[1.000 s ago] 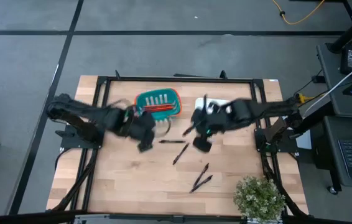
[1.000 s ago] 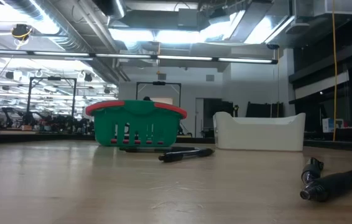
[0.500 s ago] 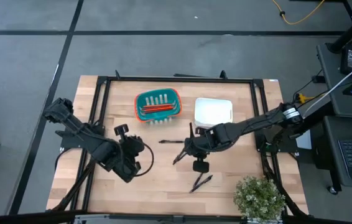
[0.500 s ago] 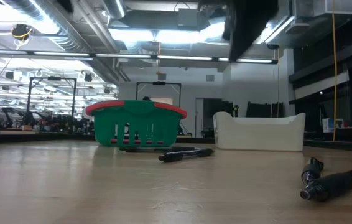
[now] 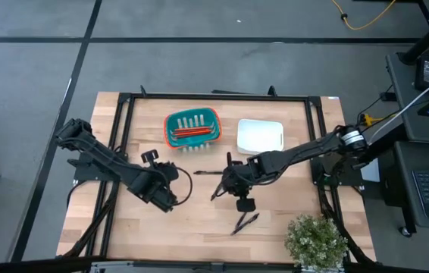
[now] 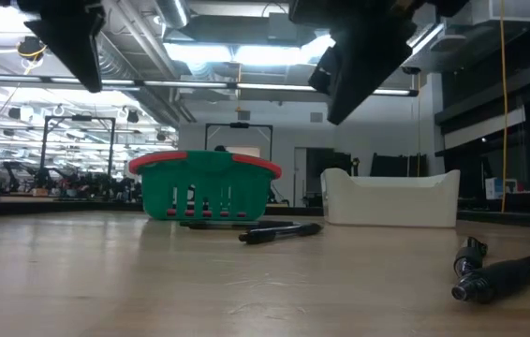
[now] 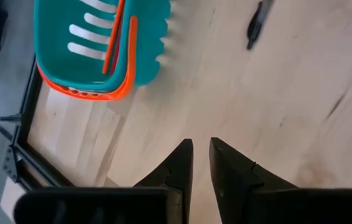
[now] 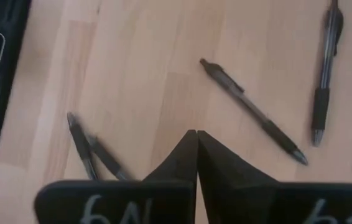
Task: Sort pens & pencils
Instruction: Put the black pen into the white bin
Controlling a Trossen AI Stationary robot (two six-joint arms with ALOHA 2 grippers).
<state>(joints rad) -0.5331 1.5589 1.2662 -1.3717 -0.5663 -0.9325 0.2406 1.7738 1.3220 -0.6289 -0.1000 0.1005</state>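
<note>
While 4 pens [image 8: 254, 112] lie apart, right hand [image 8: 196, 144] hovers empty.

Item: light wooden plank bench [image 7: 269, 106], bare grain over most of the surface. Teal slotted plastic basket with orange rim [image 7: 111, 46], holding thin red-orange pencils [image 7: 115, 34]. Four slim black pens [image 7: 255, 25] lying apart from the basket. Left end effector [image 7: 201, 163], dark fingers narrowly parted, empty.
</note>
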